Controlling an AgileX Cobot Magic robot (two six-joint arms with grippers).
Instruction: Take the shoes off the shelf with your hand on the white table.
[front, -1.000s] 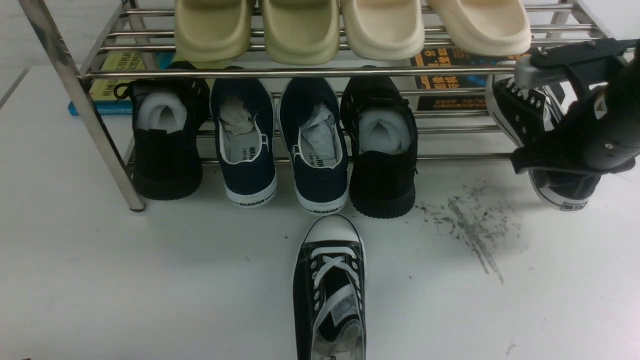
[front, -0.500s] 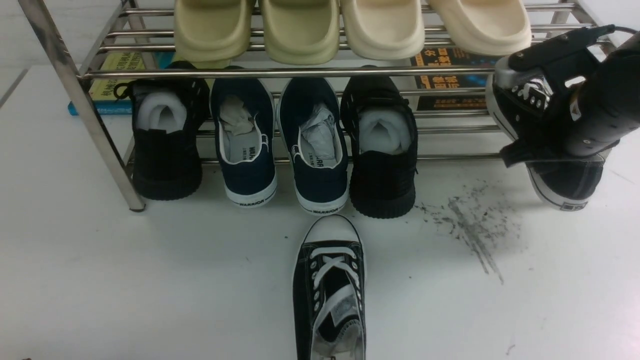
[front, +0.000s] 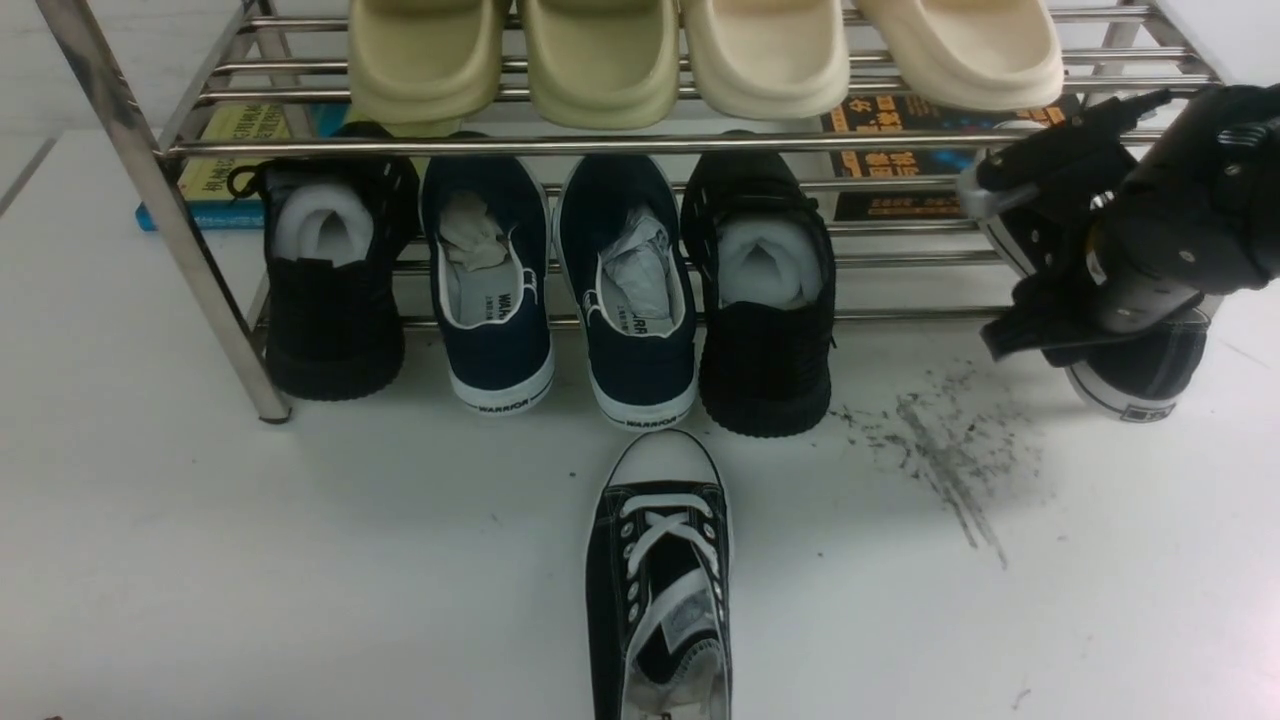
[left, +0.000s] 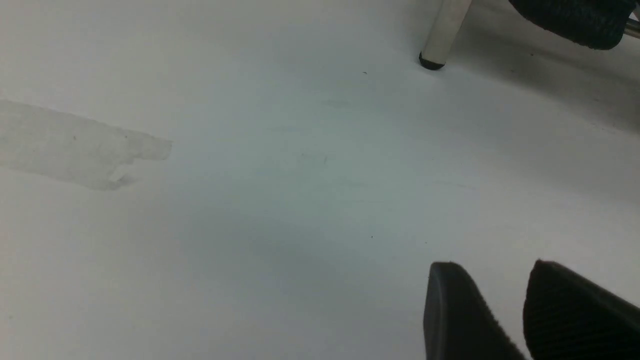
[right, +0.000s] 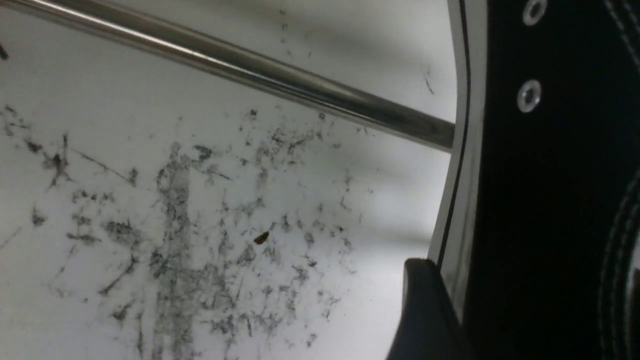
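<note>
Carefully, the right claw (right: 425, 295) is standing partly open beside one black canvas sneaker (front: 1150, 365), gripping nothing, while that sneaker is resting at the right end of the rack (front: 590, 146). Its mate (front: 660, 590) is lying on the desk (front: 400, 560). An off-centre finger could be shoving the shoe sideways instead of straddling it. Compared with earlier, the arm is reaching farther left; both sneakers are staying put.
</note>
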